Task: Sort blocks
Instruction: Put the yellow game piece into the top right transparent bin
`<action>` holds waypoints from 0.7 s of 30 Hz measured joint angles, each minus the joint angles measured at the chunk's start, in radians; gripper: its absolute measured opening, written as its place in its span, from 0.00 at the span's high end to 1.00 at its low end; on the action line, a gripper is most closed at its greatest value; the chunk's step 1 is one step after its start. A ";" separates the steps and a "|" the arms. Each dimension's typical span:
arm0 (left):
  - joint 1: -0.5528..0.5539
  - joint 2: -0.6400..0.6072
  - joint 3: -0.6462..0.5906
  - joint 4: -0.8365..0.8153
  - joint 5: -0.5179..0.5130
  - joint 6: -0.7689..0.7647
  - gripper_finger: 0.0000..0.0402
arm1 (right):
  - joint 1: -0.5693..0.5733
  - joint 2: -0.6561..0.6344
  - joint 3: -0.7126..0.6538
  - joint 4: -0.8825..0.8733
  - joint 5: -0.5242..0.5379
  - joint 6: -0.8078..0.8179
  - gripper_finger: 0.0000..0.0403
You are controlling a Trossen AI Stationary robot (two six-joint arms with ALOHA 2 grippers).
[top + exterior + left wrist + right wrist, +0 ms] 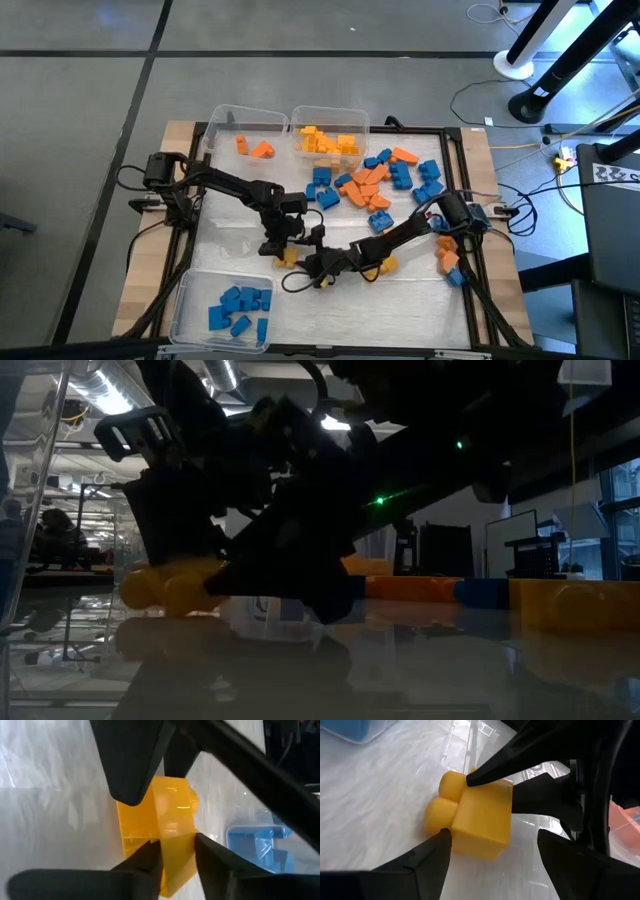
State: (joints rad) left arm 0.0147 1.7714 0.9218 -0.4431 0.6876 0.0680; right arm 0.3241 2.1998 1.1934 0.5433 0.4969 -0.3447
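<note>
**Entry: yellow brick, contested at table centre**

Item: one yellow block, lying on the white table near the middle, toward the near edge

Left gripper: fingers clamped on the block from either side, as the left wrist view shows

Right gripper: fingers spread wide, straddling the same block; one tip touches its studded end, the other stands apart

Other stock: loose blue and orange blocks piled right of centre; yellow blocks in the far bin; two orange blocks in the bin beside it; blue blocks in the near-left bin

Risk, as judged: both grippers crowd one brick, so fingers may collide or the right arm may knock the brick out of the left's hold; a skewed grip could let it twist and drop short of the yellow bin
</note>
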 joint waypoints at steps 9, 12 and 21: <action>0.018 0.000 0.000 0.001 0.040 0.036 0.97 | 0.013 -0.024 0.000 -0.007 -0.026 -0.081 0.28; 0.030 0.000 0.000 0.024 0.049 0.045 0.98 | 0.036 -0.070 -0.001 -0.065 0.004 -0.126 0.28; 0.099 -0.007 0.002 0.121 0.066 0.002 0.99 | 0.119 -0.285 0.001 -0.374 0.190 -0.195 0.28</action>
State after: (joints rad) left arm 0.1138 1.7648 0.9241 -0.3220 0.7538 0.0699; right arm 0.4427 1.9147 1.1942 0.1694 0.6867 -0.5400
